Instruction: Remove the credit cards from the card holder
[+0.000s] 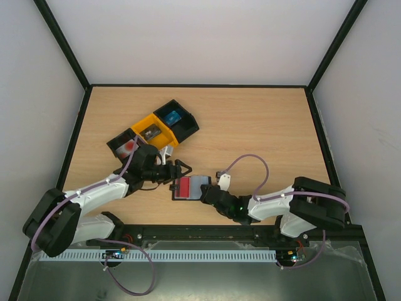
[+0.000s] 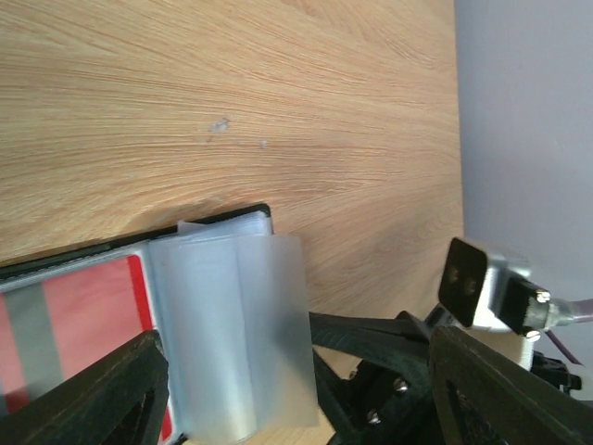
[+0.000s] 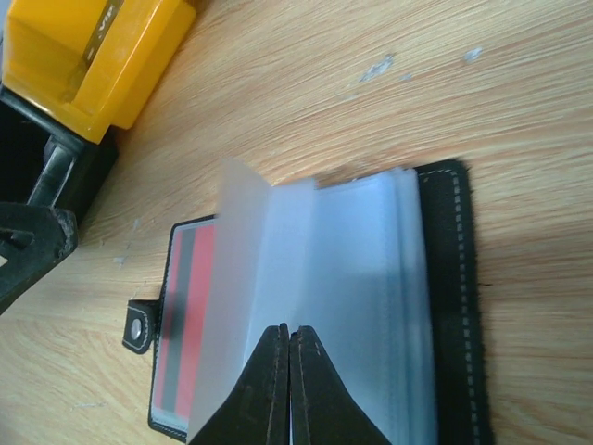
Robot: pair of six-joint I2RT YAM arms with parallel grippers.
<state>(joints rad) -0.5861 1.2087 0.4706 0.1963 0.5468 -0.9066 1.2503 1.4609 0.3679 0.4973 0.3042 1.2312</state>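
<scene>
Top external view gives us the light wooden table [image 1: 250,125], with the white-and-black left arm [image 1: 94,191] and right arm [image 1: 276,207] bent low toward its near middle. Beyond the left arm sits a row of black and yellow bins [image 1: 153,130]; print in the yellow one is too blurred for us. The small black card holder [image 1: 192,187] lies open between the grippers, a red plastic credit card [image 1: 183,189] pocketed inside. The left gripper [image 1: 180,170] hovers beside it, jaws wide; the right gripper [image 1: 206,194] is pinched tight at its clear sleeves.
</scene>
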